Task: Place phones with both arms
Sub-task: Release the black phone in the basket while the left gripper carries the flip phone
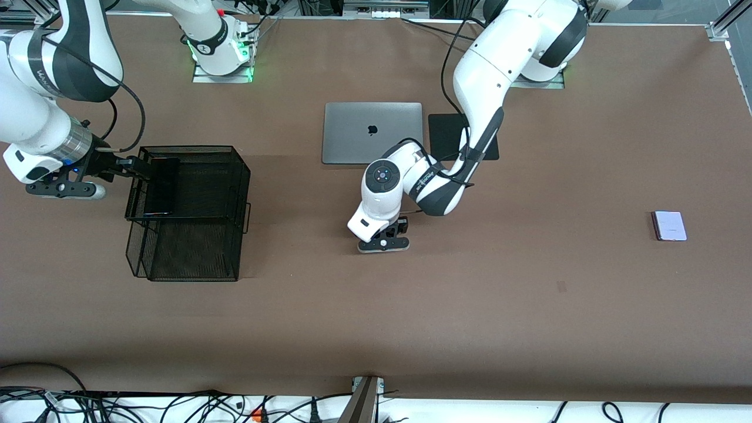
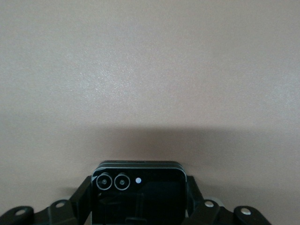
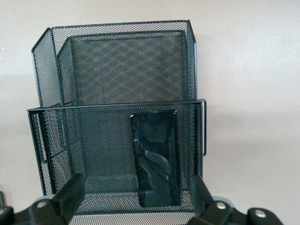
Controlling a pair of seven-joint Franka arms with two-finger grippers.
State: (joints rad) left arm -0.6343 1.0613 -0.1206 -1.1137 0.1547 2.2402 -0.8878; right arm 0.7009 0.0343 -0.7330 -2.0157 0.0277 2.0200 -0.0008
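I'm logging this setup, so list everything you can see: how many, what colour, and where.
Long phone: one, black, lying in the upper tier of the mesh tray.
Small phone: one, black, between the left pincer's fingers, low over the table.
Folding phone: one, pale lavender, on the table at the left arm's end.
Mesh tray: one, black, two-tiered, at the right arm's end.
Laptop: one, grey, closed, mid-table near the bases.
Pad: one, black, beside the laptop.
Table: one, brown.
Left pincer: black, shut on the small phone, nearer the camera than the laptop.
Right pincer: black, open, above the tray, clear of the long phone.
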